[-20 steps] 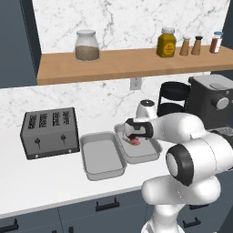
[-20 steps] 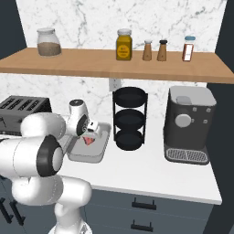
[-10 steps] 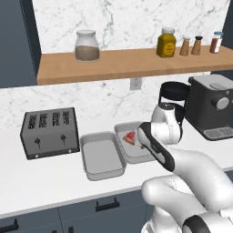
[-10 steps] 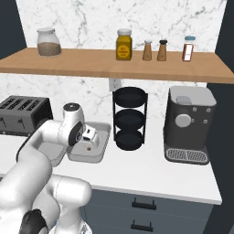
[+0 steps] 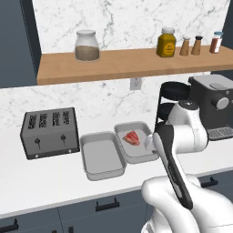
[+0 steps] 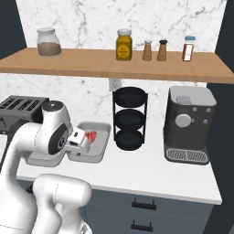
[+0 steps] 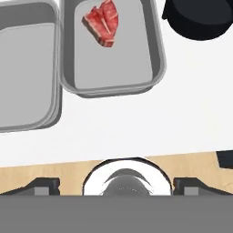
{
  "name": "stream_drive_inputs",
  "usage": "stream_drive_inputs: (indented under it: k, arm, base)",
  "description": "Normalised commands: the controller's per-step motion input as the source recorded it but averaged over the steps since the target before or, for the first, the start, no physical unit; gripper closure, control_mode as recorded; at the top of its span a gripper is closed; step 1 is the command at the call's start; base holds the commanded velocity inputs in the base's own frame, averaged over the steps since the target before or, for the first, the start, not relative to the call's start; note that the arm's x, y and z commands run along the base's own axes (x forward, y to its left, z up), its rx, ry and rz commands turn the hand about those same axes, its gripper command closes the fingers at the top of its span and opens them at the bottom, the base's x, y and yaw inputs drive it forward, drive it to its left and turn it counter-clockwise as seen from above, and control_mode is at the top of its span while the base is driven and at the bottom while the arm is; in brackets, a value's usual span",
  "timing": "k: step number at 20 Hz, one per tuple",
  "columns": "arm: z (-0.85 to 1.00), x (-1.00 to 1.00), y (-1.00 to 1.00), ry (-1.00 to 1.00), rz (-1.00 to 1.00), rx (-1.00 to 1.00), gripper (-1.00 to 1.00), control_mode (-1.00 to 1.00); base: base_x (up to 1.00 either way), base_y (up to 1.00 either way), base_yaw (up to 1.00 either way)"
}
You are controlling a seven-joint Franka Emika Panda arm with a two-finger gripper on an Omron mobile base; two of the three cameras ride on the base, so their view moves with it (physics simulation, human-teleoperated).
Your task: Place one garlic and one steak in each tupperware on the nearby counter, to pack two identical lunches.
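While the hand view shows the gripper (image 7: pixel 116 184) with jaws spread wide and empty, I see the steak (image 7: pixel 103 22) at 12 o'clock inside one tupperware (image 7: pixel 154 68); base views add the white counter (image 5: pixel 54 177).

No legible text or labels.

We see even, bright, flat rendered light across all views; no glare. Soft shadow under shelf (image 5: pixel 123 66) on marble wall, upper half of left base view. Faint shadows inside trays (image 7: pixel 113 50). We note slight softness, low resolution throughout. Hand view sharp at top, blurred shapes along bottom. No edge distortion.
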Motion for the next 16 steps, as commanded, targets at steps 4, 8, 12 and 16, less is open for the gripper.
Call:
stream_drive_inputs:
  k: [4,8,12,16]
  arm:
    - [0.52,-0.96,0.00,-0.07,0.04,-0.06,-1.00,-1.00]
    - [0.07,-0.37,0.00,-0.07,0.02,-0.03,-1.00,-1.00]
    - [0.00,0.00,0.00,0.00,0.00,0.00,-1.00,-1.00]
    - [0.00,-0.06,0.00,0.00,0.00,0.00,-1.00,1.00]
  base:
    - [0.00,0.00,0.00]
    - [0.00,0.00,0.00]
    - [0.00,0.00,0.00]
    - [-0.39,-0.02,-0.01]
